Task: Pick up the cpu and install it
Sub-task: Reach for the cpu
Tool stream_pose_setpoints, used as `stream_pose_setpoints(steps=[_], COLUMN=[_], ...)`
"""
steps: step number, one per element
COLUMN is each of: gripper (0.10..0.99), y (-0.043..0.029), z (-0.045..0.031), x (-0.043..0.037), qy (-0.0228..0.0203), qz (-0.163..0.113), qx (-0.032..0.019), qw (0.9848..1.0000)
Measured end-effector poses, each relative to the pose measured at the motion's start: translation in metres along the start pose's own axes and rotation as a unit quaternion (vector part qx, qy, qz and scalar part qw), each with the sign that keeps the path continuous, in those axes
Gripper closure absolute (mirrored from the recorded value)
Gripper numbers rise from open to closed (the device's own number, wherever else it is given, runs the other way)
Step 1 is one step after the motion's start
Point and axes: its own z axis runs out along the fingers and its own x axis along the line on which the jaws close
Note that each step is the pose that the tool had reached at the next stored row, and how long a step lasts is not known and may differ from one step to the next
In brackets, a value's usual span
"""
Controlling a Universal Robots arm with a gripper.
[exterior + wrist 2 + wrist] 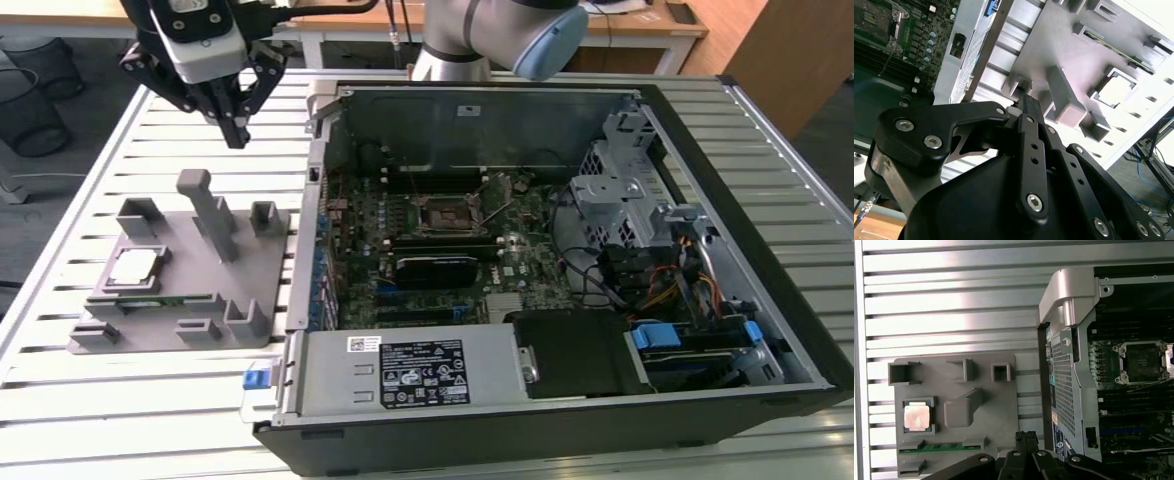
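Note:
The cpu [134, 266] is a small silvery square lying flat in a pocket of the grey fixture block [227, 300], on the exterior view's left. It also shows in both wrist views, cpu [917, 416] and cpu [1116, 90]. My gripper [238, 128] hangs above the slatted table beyond the fixture's far end, well above the cpu and apart from it. Its black fingers [1026, 436] are shut together with nothing between them. The motherboard socket [447, 212] stands bare inside the open computer case, with its metal frame around it.
The open computer case [747, 330] takes up the middle and right of the slatted table [134, 420]. A tall grey post [203, 205] rises from the fixture. A green memory stick [941, 446] lies in a slot beside the cpu. Drive cage and cables crowd the case's right side.

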Motion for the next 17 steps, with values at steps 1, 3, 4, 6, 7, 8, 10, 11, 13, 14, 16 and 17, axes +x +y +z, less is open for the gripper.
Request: stream_pose_setpoints(steps=[1, 3, 4, 6, 7, 8, 10, 11, 13, 14, 16, 17], gripper=[0.980, 0.980, 0.980, 0.980, 0.980, 0.980, 0.980, 0.980, 0.980, 0.980, 0.980, 0.980], y=[0.0000, -0.0001, -0.0001, -0.0002, -0.0002, -0.0002, -0.0003, -0.0003, -0.0004, -0.0004, -0.0005, -0.0005], z=[0.0001, 0.0002, 0.0003, 0.0004, 0.0004, 0.0005, 0.0006, 0.0007, 0.0008, 0.0009, 0.0010, 0.0011], x=[0.0004, 0.0011, 0.0015, 0.0021, 0.0024, 0.0028, 0.0035, 0.0038, 0.0045, 0.0048, 0.0055, 0.0058], qy=[0.0000, 0.0001, 0.0001, 0.0001, 0.0001, 0.0002, 0.0002, 0.0002, 0.0003, 0.0003, 0.0003, 0.0004], qz=[0.000, 0.000, 0.000, 0.000, 0.000, 0.000, 0.000, 0.000, 0.000, 0.000, 0.000, 0.000], qx=[0.0000, 0.0000, 0.0000, 0.0000, 0.0000, 0.0000, 0.0000, 0.0000, 0.0000, 0.0000, 0.0000, 0.0000], qw=[1.0000, 1.0000, 1.0000, 1.0000, 1.0000, 1.0000, 1.0000, 1.0000, 1.0000, 1.0000, 1.0000, 1.0000])
